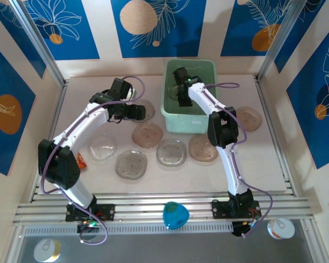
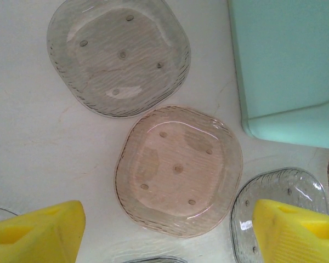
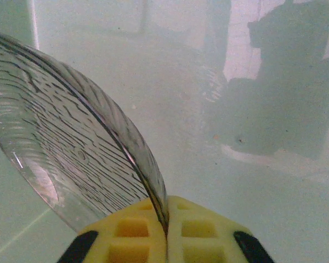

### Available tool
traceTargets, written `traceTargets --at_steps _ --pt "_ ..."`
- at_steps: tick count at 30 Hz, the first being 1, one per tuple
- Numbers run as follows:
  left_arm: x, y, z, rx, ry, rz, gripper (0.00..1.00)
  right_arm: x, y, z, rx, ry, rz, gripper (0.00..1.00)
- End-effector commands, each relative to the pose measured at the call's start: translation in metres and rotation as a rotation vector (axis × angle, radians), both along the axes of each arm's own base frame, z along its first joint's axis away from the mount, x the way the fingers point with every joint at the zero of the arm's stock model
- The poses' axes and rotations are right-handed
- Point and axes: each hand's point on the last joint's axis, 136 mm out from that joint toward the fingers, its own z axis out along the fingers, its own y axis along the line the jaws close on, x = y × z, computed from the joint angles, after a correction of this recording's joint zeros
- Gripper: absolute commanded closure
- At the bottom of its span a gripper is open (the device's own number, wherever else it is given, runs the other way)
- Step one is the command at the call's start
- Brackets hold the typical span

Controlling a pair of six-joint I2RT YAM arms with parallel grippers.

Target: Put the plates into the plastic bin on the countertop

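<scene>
Top: the right gripper (image 1: pixel 181 90) sits inside the bin (image 1: pixel 181 124), jaws hidden; the left gripper (image 1: pixel 134 112) overlaps a grey plate (image 1: pixel 147 108), its arm half-covering an orange packet (image 1: pixel 81 161). Left wrist: jaws wide apart above a pink plate (image 2: pixel 178 171) on the countertop (image 2: pixel 27 137) — a finger (image 2: pixel 299 233) cuts off a third plate (image 2: pixel 277 189). Right wrist: jaws pinch a clear plate (image 3: pixel 71 148) by its rim inside the bin — its left edge runs off-frame.

Top view looks down; close wrist views share its plastic bin (image 1: pixel 186 125).
</scene>
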Motion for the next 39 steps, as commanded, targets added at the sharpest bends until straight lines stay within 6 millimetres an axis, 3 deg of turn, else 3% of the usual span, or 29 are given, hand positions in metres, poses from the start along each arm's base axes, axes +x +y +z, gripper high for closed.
traceTargets --at_steps 1,3,5,8,12,16,21,25,29,34,39 --pt "0.0 0.007 0.008 0.005 -0.009 0.009 0.2 -0.003 -0.009 0.008 -0.046 0.016 -0.019 0.79" --pt "-0.002 0.007 0.01 -0.001 -0.015 0.013 0.2 0.0 -0.009 0.023 -0.061 -0.014 -0.001 0.7" --pt "-0.004 0.008 0.013 -0.009 -0.02 0.019 0.2 -0.001 -0.009 0.036 -0.069 -0.025 0.014 0.55" --pt "-0.006 0.009 0.018 -0.017 -0.033 0.023 0.2 -0.005 -0.008 0.045 -0.059 -0.025 0.018 0.43" --pt "-0.008 0.012 0.028 -0.02 -0.063 0.027 0.2 -0.003 -0.001 0.077 -0.052 -0.095 0.063 0.4" --pt "-0.008 0.011 0.039 -0.036 -0.097 0.022 0.19 -0.006 0.004 0.136 -0.07 -0.203 0.149 0.39" --pt "-0.006 0.005 0.05 -0.079 -0.121 0.016 0.19 -0.034 -0.005 0.198 -0.114 -0.276 0.234 0.39" --pt "-0.008 -0.001 0.058 -0.118 -0.134 0.007 0.19 -0.065 -0.021 0.234 -0.178 -0.316 0.314 0.39" --pt "-0.013 -0.003 0.06 -0.136 -0.129 -0.007 0.19 -0.108 -0.046 0.251 -0.239 -0.308 0.424 0.4" --pt "-0.018 -0.003 0.062 -0.148 -0.126 -0.012 0.19 -0.181 -0.088 0.242 -0.248 -0.293 0.469 0.44" --pt "-0.022 -0.002 0.058 -0.147 -0.107 -0.005 0.19 -0.269 -0.131 0.208 -0.222 -0.228 0.399 0.49"
